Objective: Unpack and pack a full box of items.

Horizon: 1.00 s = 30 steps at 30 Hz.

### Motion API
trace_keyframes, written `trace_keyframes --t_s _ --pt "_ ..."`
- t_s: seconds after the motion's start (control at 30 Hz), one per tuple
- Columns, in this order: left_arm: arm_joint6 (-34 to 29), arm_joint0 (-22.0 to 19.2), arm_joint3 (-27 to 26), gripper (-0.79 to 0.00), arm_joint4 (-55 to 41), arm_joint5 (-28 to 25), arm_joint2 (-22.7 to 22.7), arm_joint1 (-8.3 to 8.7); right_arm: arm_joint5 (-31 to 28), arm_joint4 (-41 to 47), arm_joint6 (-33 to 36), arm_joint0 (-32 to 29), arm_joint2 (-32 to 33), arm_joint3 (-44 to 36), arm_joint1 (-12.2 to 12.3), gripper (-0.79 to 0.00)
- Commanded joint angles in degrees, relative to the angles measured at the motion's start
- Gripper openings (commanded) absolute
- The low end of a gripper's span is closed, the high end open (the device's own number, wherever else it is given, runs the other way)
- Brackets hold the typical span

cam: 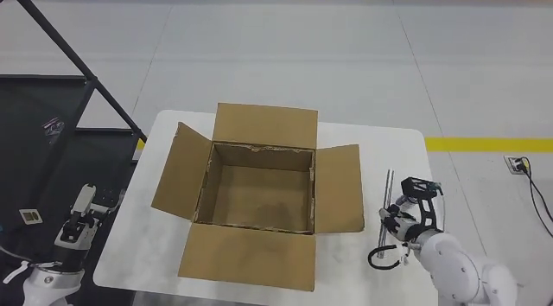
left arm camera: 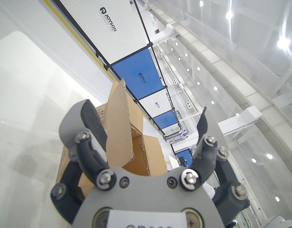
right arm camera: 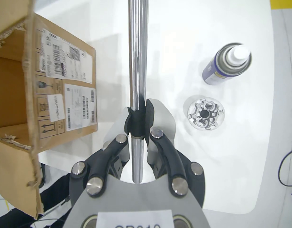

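Observation:
An open cardboard box point(cam: 259, 194) stands in the middle of the white table point(cam: 380, 146), flaps spread, its inside bare. Right of the box lies a long chrome rod point(cam: 387, 202), parallel to the box side. My right gripper point(right arm camera: 138, 117) is shut on the rod point(right arm camera: 137, 48) near its middle, close above the table. In the top view the right gripper point(cam: 394, 224) is at the table's right front. My left gripper point(left arm camera: 148, 124) is open with nothing between its fingers, tilted upward beside the box point(left arm camera: 141, 148). The left gripper point(cam: 82, 207) is off the table's left front corner.
A blue spray can point(right arm camera: 225, 65) stands upright and a round metal hub point(right arm camera: 206, 116) lies flat on the table, both on the far side of the rod from the box. A black frame point(cam: 78, 73) stands left of the table. A cable point(cam: 384, 258) curls near the right arm.

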Motion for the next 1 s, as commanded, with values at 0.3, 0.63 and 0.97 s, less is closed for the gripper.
trace_keyframes --t_s 0.3,0.63,0.97 --pt "0.00 0.00 0.00 0.000 0.00 0.00 0.00 0.00 -5.26 -1.87 5.68 8.34 -2.24 16.53 1.23 -0.785" --pt "0.00 0.00 0.00 0.000 0.00 0.00 0.00 0.00 -4.14 -3.93 6.39 12.28 -5.85 22.97 1.64 -0.785" --pt "0.00 0.00 0.00 0.000 0.00 0.00 0.00 0.00 -2.49 -3.45 5.10 16.64 -6.93 30.80 1.99 -0.785"
